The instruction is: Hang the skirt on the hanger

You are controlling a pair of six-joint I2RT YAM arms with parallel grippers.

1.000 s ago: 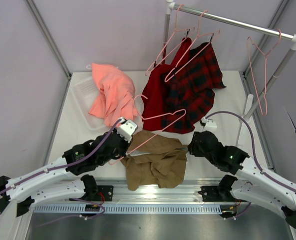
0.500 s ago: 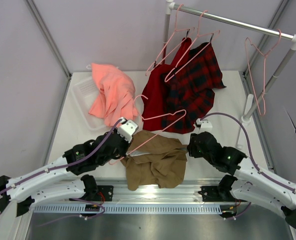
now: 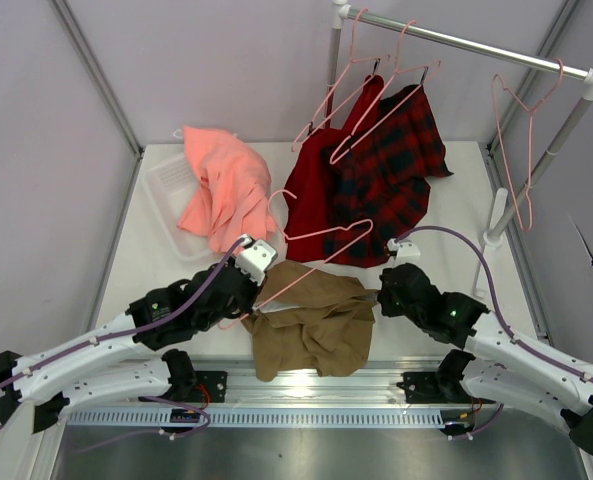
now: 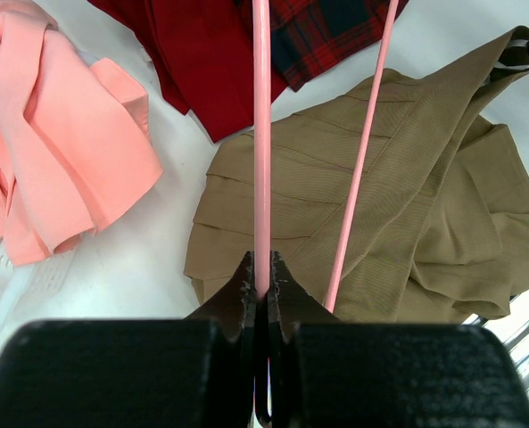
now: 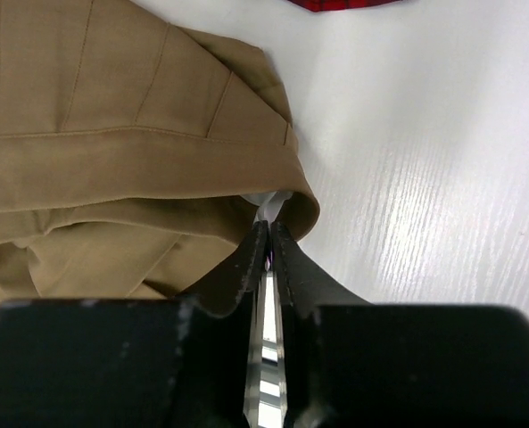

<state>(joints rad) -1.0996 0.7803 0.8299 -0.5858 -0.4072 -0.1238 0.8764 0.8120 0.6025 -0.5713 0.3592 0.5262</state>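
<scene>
The khaki skirt (image 3: 311, 315) lies crumpled on the white counter (image 3: 456, 200) at the lower middle of the top view, between the two hands. The left hand (image 3: 258, 297) is at its upper left corner and the right hand (image 3: 384, 290) at its right edge. The left hand is pressed together on one wire of the pink hanger (image 3: 321, 263). The hanger slants up and to the right from that grip, over the top of the skirt and onto the hem of the red-and-black plaid garment (image 3: 391, 170). The left wrist view shows what the top view cannot. There the dark fingers (image 4: 246, 281) clamp a single straight wire, and the hanger's second wire runs free just to the right, both crossing above the pleated cloth. A salmon-pink garment (image 4: 50, 134) fills the upper left of that frame. The right wrist view shows the right hand's fingers (image 5: 242, 267) nearly closed, pinching a scrap of white cloth at the skirt's folded edge. The white scrap peeks out at the tips, with bare counter to the right. From above, this grip is hidden under the arm's dark wrist.
</scene>
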